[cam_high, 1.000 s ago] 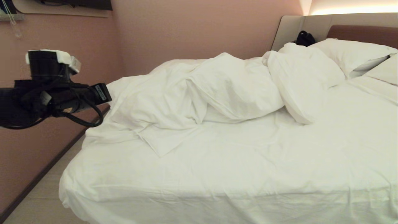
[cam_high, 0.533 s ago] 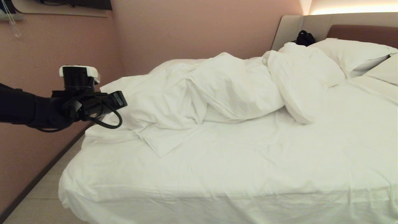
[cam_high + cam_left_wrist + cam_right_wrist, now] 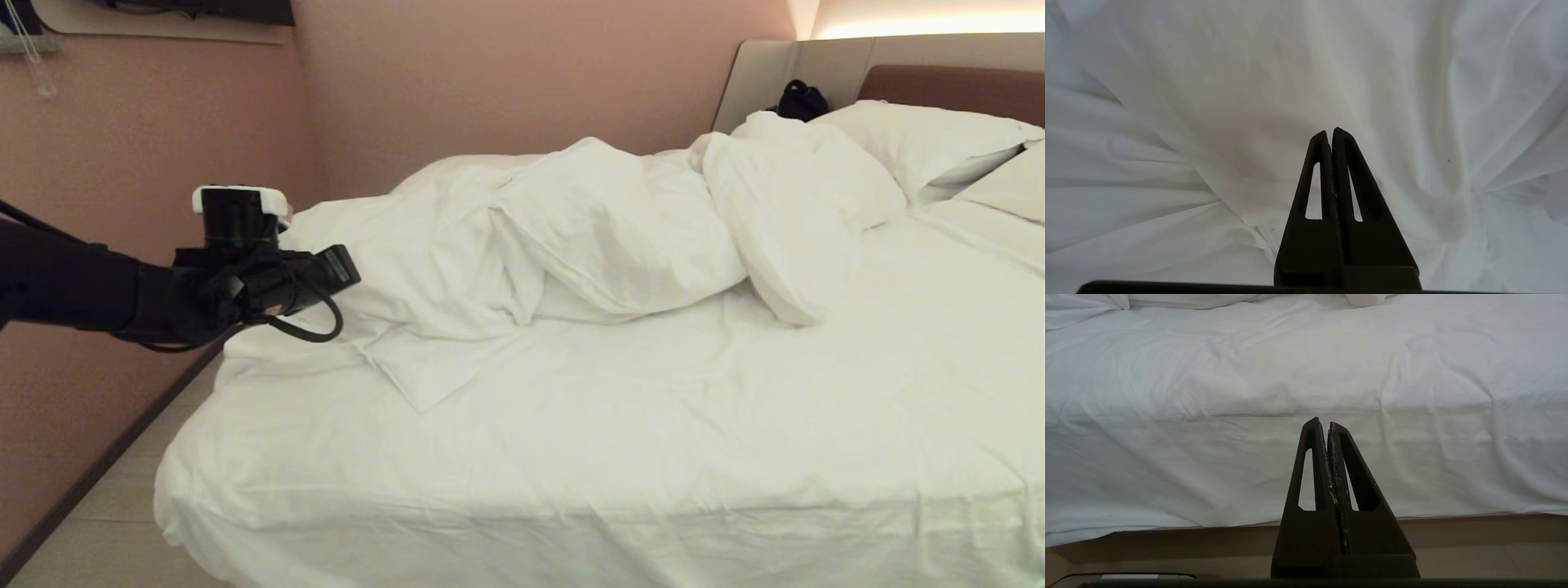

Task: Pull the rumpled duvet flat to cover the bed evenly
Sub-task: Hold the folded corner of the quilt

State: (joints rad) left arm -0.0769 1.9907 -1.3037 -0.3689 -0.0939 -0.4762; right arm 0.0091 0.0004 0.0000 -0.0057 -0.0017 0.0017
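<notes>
Pink-walled bedroom: I am reaching my clenched, empty left gripper (image 3: 1330, 131) toward the heaped, puffy white duvet (image 3: 506, 245), bunched along the low white-sheeted bed's (image 3: 571, 457) far edge.

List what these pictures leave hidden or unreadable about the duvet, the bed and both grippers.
- Left gripper: in the head view its fingertips are hidden behind the wrist; whether they touch the duvet cannot be told.
- Right gripper: outside the head view; seen only from its own wrist camera.
- Bed: its right side is cut off by the head view's edge.
- Duvet's far edge: hidden behind its own folds.
- Dark item by the headboard: too small to identify.
</notes>
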